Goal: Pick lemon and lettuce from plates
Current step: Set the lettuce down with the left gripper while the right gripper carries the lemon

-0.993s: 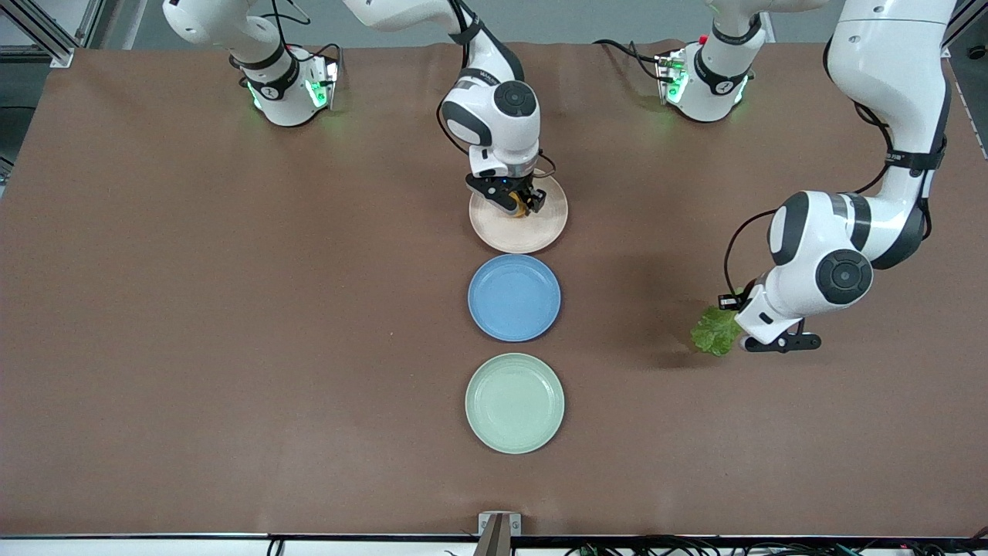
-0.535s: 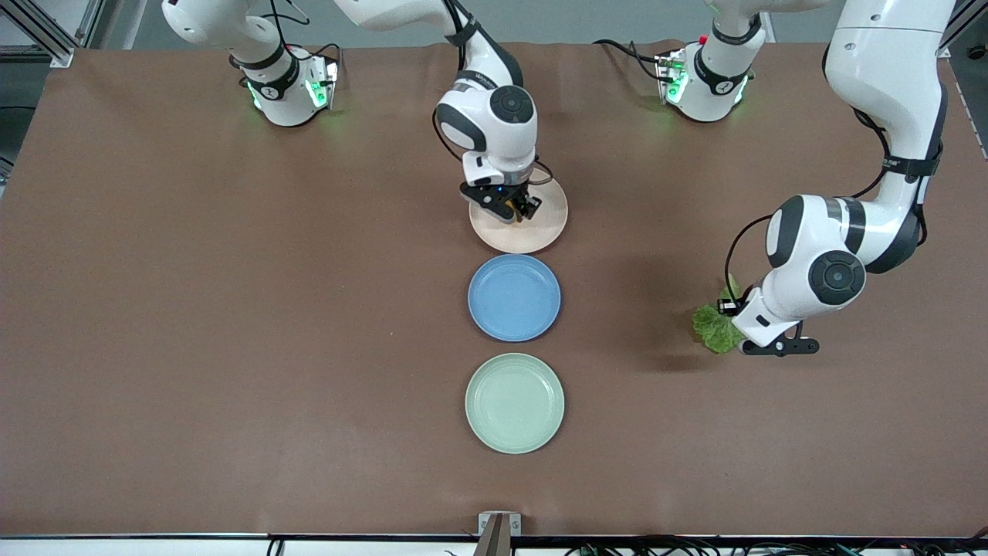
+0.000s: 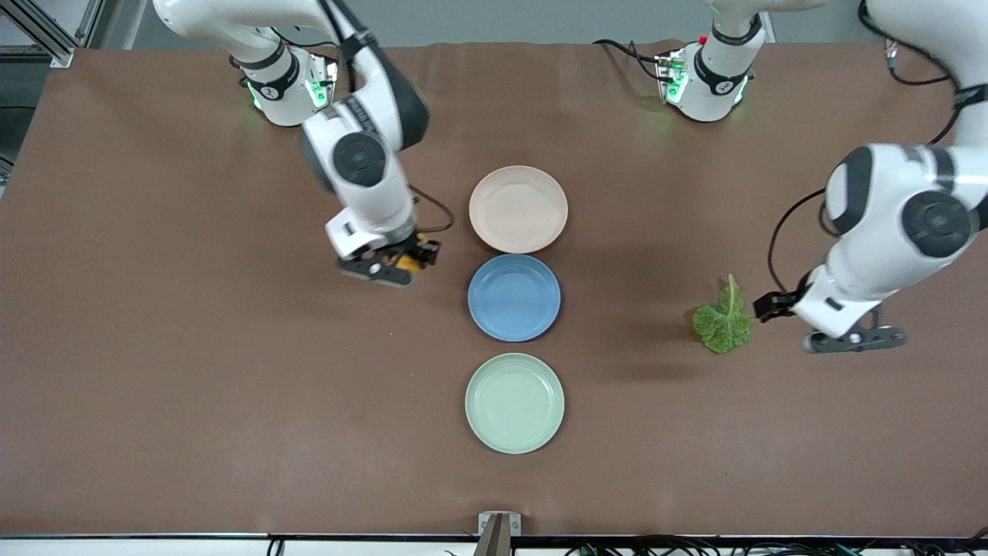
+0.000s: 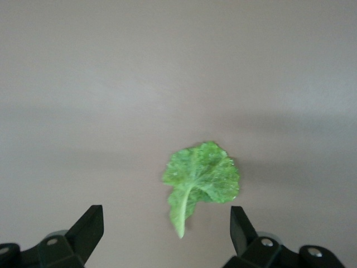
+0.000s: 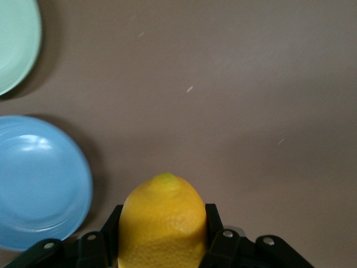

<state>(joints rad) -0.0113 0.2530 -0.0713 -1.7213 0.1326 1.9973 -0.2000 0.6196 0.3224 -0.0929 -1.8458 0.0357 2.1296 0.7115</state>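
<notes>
My right gripper (image 3: 407,264) is shut on the lemon (image 5: 164,223), an orange-yellow fruit, and holds it over bare table beside the blue plate, toward the right arm's end; the lemon (image 3: 411,263) shows between the fingers. The beige-pink plate (image 3: 518,208) and the mint green plate (image 3: 515,402) hold nothing. The lettuce (image 3: 723,319), a crinkled green leaf with a pale rib, lies flat on the table toward the left arm's end. My left gripper (image 3: 772,307) is open and empty high above the table beside the leaf (image 4: 202,179), which lies apart from its fingers (image 4: 240,226).
A blue plate (image 3: 514,297) sits between the two other plates and also shows in the right wrist view (image 5: 39,181), with the mint plate's rim (image 5: 17,44). The two arm bases (image 3: 287,89) stand along the table's back edge.
My right gripper lifted the lemon off the beige-pink plate and carried it toward the right arm's end. My left gripper let go of the lettuce, opened and drew away from it.
</notes>
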